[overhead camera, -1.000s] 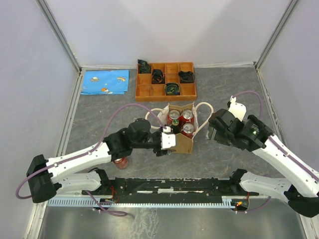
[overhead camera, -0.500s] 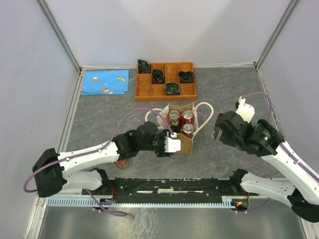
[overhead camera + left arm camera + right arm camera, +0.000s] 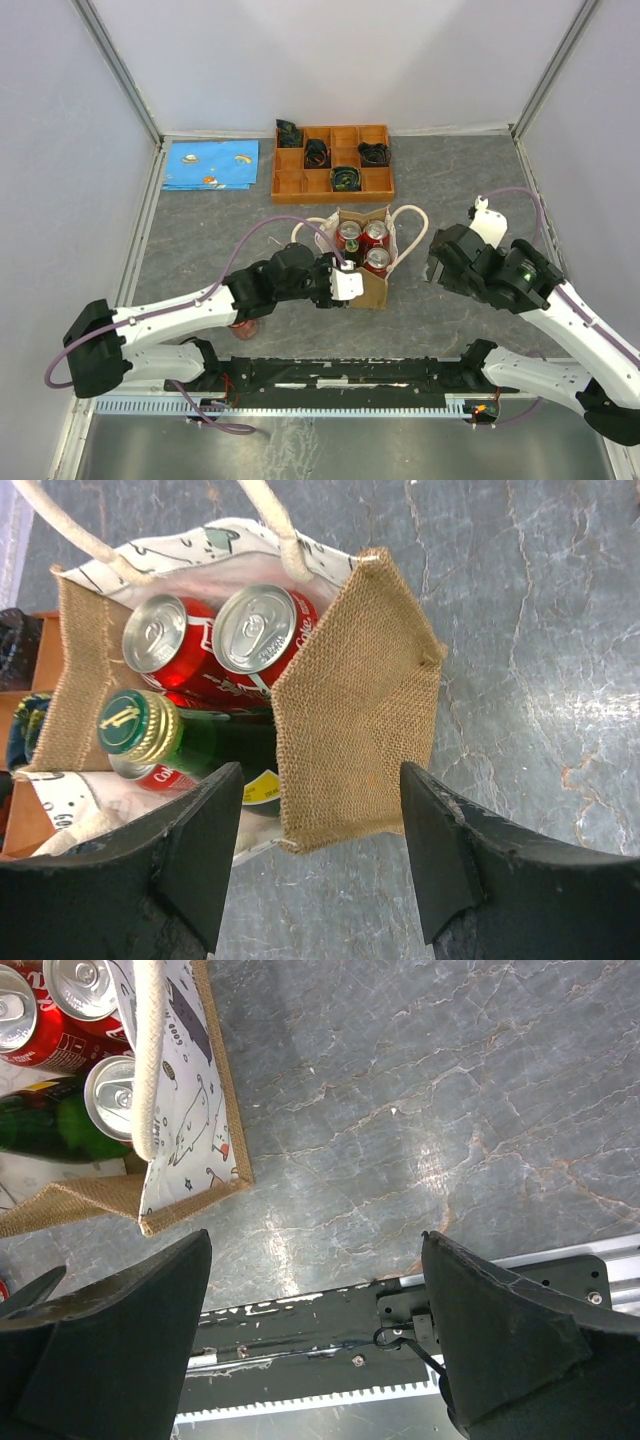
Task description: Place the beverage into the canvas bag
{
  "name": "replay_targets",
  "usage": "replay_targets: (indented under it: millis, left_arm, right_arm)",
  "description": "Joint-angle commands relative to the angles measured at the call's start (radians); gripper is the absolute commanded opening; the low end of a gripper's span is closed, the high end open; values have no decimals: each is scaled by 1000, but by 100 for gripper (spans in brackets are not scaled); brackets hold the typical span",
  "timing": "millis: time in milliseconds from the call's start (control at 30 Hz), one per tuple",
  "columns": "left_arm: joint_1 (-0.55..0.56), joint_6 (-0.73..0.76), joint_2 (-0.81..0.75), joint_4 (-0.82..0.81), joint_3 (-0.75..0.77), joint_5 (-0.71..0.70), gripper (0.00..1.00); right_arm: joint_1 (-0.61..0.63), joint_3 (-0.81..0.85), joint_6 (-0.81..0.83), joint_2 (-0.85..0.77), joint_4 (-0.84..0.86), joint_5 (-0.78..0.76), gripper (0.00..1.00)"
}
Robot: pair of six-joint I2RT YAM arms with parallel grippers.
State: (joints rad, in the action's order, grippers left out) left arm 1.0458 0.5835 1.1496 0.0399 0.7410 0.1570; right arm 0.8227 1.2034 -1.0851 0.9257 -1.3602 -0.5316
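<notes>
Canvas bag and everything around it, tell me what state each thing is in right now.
canvas bag: upright, top open, holding drinks.
red cans: three, upright inside the bag.
green bottle: capped, tilted inside the bag.
left tool: open, straddling the bag's end wall.
right tool: open, empty, beside the bag.
orange tray: flat on the table, some compartments filled.

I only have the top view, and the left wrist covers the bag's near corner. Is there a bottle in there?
Observer: Yes. The left wrist view shows a green bottle inside the bag, lying slanted beside the cans.
Operator: Are the left fingers on it?
Observer: No. The left fingers stand apart over the bag's end wall, holding nothing.
Operator: And the right ones?
Observer: The right fingers are wide open over the table beside the bag, holding nothing.
</notes>
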Motion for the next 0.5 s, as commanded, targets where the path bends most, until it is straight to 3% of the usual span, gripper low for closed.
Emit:
replay_targets:
  millis: [0,233,333,467]
  left_arm:
    - [-7,3,55,-72,28,-41,71]
    - [-24,-28,110,-75,62,-11,67]
    - [-23,-18,95,-29,67,80,60]
    - [-23,27,51,51,48,236,57]
  right_arm:
    - [0,-8,-15,-20,10,-11,93]
    - [0,-30,-40,-67,-15,-18,93]
    - [0,-30,-41,-73,-20,-24,93]
    - [0,-35,-41,-73,-18,-27,93]
